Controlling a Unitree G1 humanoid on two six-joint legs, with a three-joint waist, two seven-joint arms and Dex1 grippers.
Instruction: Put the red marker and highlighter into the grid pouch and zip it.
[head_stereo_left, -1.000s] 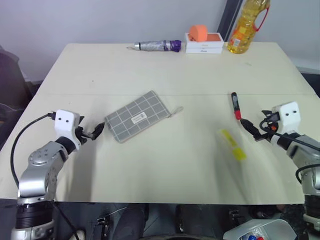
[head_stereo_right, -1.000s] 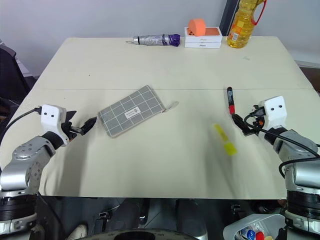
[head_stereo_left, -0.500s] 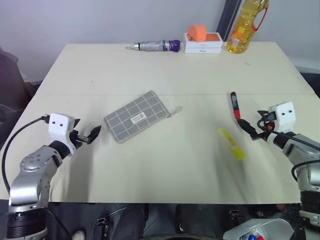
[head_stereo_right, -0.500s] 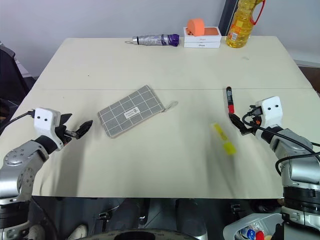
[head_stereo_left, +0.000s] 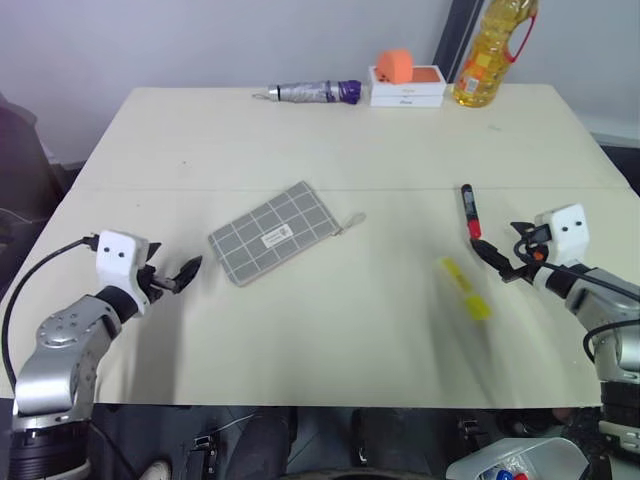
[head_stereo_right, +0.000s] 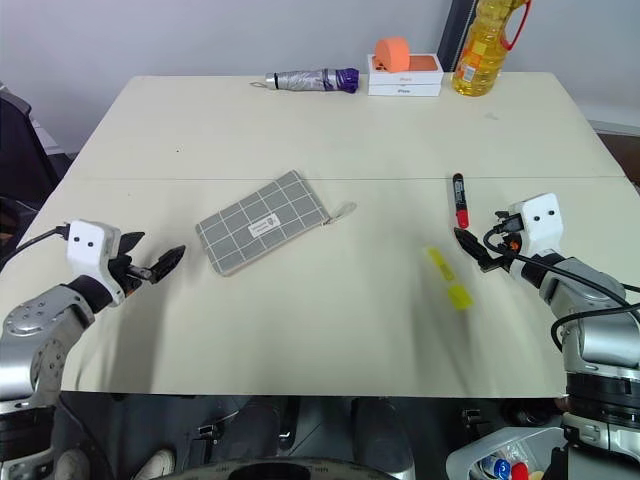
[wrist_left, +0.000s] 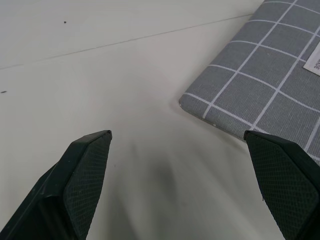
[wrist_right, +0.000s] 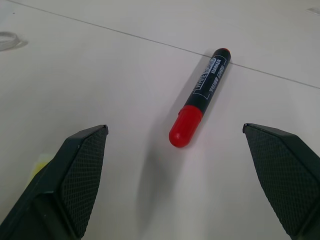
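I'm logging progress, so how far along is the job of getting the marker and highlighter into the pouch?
Nothing looks done yet. The red marker and the highlighter lie loose on the table, apart from the grid pouch, which lies flat. In hand: the right gripper is open, facing the marker; the left gripper is open beside the pouch's corner. Left: loading both pens and zipping.

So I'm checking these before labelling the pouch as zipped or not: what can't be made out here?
- Grid pouch zipper: too small in the head views to tell if it is open; cut off by the edge in the left wrist view.
- Pouch label text: too small.
- Highlighter: blurred; only a sliver at the right wrist view's edge.
- Red marker print: hard to read.
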